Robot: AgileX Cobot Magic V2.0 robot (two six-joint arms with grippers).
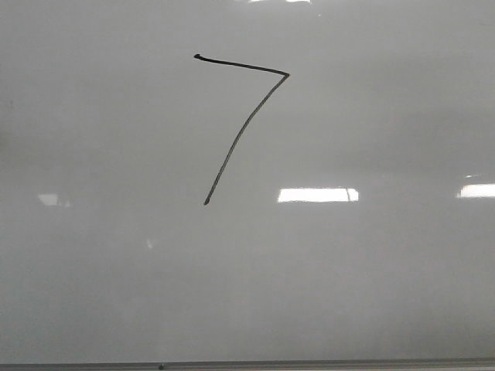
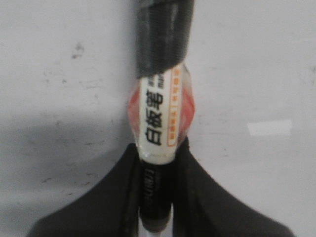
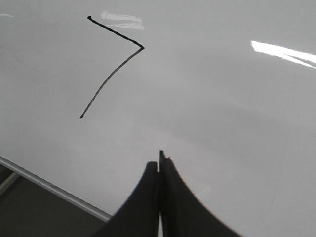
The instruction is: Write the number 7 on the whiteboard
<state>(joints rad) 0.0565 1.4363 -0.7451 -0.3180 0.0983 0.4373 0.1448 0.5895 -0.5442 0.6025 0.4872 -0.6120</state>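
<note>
- Glossy pale whiteboard (image 1: 371, 294) fills the front view, its grey edge strip along the near side; the number 7 (image 1: 241, 127) sits complete toward the far edge, left of middle
- Left gripper (image 2: 157, 197) has its jaws grasping a marker (image 2: 159, 118) above bare board; if the tip dips, a stray line could spoil the digit
- Right gripper (image 3: 159, 173) has its jaws clenched on nothing, well away from the 7; a sweep across wet ink could smear it
</note>
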